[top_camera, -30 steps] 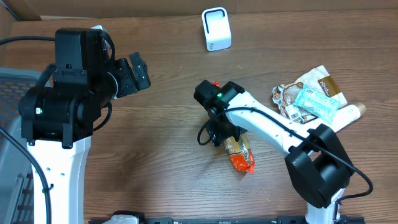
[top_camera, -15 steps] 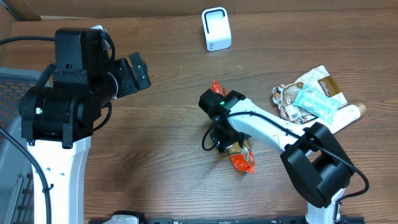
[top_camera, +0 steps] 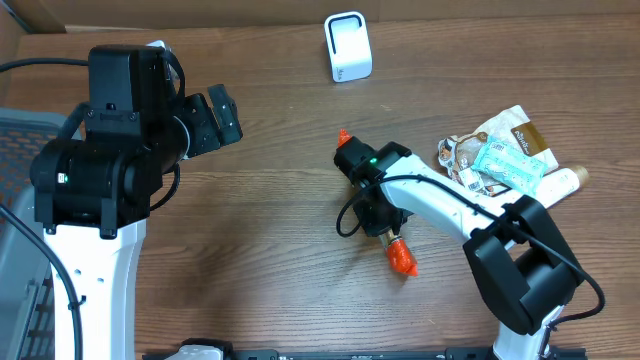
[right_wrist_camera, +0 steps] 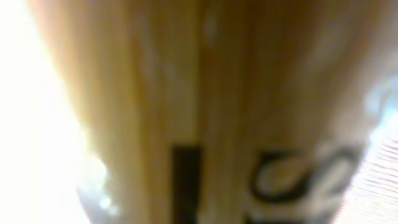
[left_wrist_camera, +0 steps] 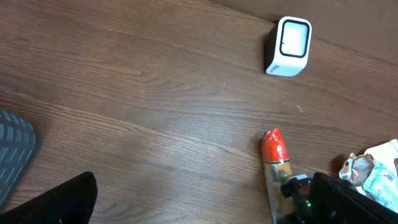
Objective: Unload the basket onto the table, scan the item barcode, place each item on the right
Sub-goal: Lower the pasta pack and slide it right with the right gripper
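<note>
The item is a long snack packet with a golden body and red ends (top_camera: pixel 400 258), lying on the wooden table right of centre; its upper red end (left_wrist_camera: pixel 272 144) also shows in the left wrist view. My right gripper (top_camera: pixel 378 212) sits over the packet's middle, shut on it. The fingers themselves are hidden, and the right wrist view is filled by the packet's blurred golden wrapper (right_wrist_camera: pixel 205 93) with dark print. The white barcode scanner (top_camera: pixel 347 46) (left_wrist_camera: pixel 288 45) stands at the table's far edge. My left gripper (top_camera: pixel 215 118) hangs open and empty, well to the left.
A pile of other packets and a tube (top_camera: pixel 505 160) lies at the right edge. A grey basket (top_camera: pixel 15 200) (left_wrist_camera: pixel 15 149) sits at the left. Bare wood lies between the packet and the scanner.
The right gripper has slid right along the packet and closed on its middle; the packet's golden body is now hidden and only its red ends show. The left arm has not moved.
</note>
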You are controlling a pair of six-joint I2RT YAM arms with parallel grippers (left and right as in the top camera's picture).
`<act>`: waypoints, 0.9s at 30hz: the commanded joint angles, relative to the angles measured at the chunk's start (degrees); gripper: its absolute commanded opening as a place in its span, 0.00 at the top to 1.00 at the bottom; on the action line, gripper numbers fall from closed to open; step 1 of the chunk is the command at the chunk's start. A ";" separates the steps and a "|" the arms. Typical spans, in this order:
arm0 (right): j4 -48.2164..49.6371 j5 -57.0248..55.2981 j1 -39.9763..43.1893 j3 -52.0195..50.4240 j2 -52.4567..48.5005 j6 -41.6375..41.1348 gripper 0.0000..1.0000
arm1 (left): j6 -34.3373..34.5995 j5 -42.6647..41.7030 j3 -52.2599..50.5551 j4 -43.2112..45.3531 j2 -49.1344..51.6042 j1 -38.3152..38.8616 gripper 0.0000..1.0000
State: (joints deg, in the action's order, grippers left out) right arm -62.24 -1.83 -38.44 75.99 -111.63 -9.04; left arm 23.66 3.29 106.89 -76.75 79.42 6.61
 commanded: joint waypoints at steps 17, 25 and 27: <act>-0.28 37.99 13.46 5.64 8.68 16.50 0.96 | 0.37 0.28 0.87 0.07 0.09 -0.22 0.00; -0.44 37.94 13.77 6.38 9.94 17.55 0.96 | 0.37 0.28 0.87 0.07 0.09 -0.22 0.01; -0.74 37.94 13.77 7.15 10.25 18.18 0.96 | 0.37 0.28 0.87 0.07 0.09 -0.22 0.00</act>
State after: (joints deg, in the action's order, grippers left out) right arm -63.16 32.34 -24.77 78.89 -105.69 6.68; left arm 23.66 3.27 106.89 -76.75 79.42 6.61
